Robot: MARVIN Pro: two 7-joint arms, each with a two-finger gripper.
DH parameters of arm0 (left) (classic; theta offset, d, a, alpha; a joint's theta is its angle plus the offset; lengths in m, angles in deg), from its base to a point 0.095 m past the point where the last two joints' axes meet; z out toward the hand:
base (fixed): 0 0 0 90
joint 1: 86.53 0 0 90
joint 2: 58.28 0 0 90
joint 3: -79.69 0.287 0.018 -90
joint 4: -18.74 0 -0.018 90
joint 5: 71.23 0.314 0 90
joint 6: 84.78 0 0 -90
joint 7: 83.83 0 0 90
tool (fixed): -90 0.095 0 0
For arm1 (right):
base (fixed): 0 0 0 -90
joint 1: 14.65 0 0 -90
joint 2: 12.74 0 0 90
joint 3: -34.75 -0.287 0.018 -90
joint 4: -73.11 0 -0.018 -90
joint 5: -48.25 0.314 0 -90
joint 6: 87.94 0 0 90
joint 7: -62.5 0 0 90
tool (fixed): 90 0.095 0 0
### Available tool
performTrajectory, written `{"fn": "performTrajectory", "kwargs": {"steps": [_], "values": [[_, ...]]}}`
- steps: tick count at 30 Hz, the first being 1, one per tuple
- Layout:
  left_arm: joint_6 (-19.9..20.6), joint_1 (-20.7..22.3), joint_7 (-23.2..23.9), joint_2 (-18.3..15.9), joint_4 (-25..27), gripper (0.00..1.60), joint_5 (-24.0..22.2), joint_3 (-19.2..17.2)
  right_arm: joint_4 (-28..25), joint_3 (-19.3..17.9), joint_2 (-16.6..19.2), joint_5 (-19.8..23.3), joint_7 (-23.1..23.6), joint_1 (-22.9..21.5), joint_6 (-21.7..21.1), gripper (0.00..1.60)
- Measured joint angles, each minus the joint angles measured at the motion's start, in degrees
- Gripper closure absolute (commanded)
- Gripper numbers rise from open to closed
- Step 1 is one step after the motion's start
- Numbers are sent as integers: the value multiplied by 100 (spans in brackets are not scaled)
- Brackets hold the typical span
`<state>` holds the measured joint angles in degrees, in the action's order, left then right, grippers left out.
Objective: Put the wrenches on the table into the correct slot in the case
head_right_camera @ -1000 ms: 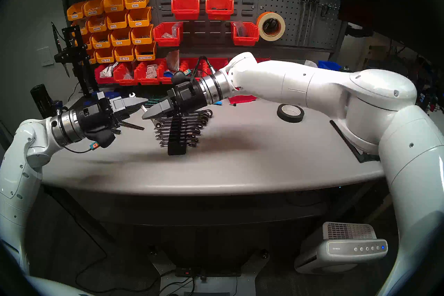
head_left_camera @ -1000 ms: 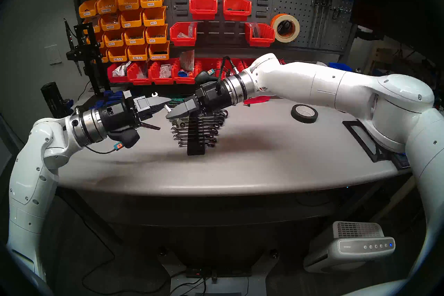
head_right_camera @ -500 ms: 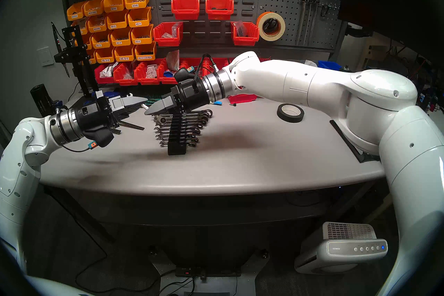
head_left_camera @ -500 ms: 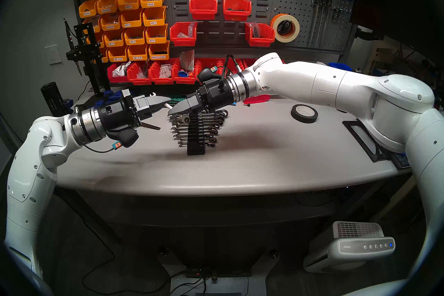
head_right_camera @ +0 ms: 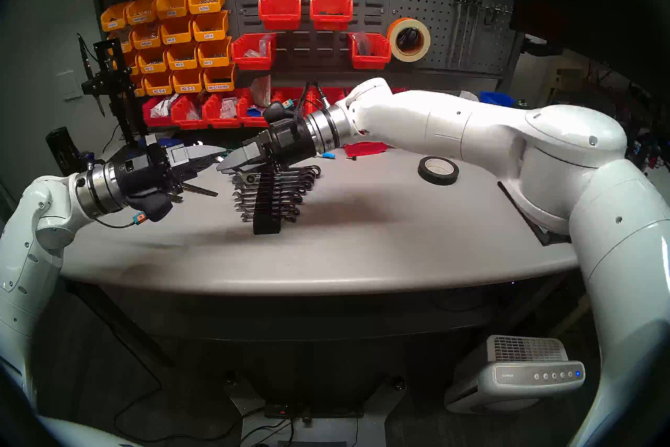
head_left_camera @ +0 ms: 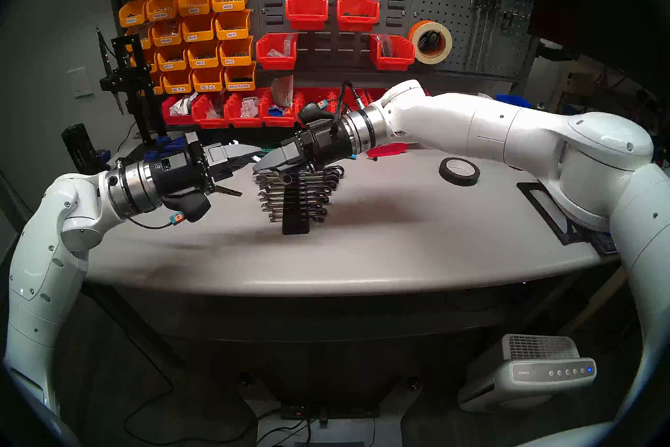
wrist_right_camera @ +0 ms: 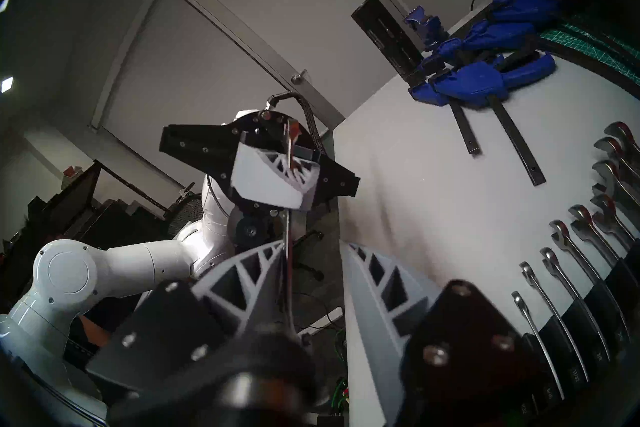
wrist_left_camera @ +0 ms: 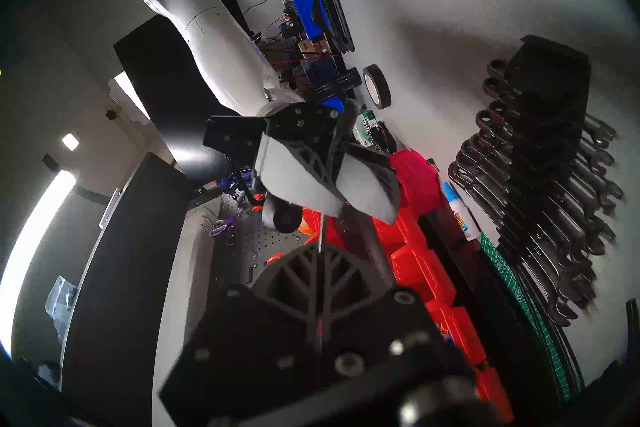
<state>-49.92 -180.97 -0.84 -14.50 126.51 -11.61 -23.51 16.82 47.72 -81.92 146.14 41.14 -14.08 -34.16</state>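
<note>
Left gripper (wrist_left_camera: 320,251) pinches the wrench (wrist_right_camera: 288,225) shank, right gripper (wrist_right_camera: 311,242) part-open around it (one finger touching); light, stiff, probably slick chrome, so grip its flats mid-shank.

Table (head_left_camera: 362,254): case (head_left_camera: 295,214) at centre, wrenches (head_left_camera: 319,194) slotted across it in a row. Tape roll (head_left_camera: 459,171) well right of the case. Clamps (wrist_right_camera: 485,76) at the far left. Bins (head_left_camera: 232,109) along the rear edge, behind the case. Left gripper (head_left_camera: 250,156) and right gripper (head_left_camera: 263,168) tip to tip above the case's far end.
</note>
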Motion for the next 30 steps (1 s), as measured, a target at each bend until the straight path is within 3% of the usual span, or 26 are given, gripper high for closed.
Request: {"fn": "performTrajectory", "kwargs": {"steps": [16, 25, 30], "values": [[0, 123, 519, -262, 1, 160, -433, 187, -533, 46, 391, -688, 307, -176, 429, 35], [0, 274, 708, -370, -47, 160, -617, 274, -824, 58, 758, -1013, 260, -320, 636, 29], [0, 407, 848, -460, -65, 160, -807, 370, -1169, 136, 1042, -1472, 38, -422, 960, 31]]}}
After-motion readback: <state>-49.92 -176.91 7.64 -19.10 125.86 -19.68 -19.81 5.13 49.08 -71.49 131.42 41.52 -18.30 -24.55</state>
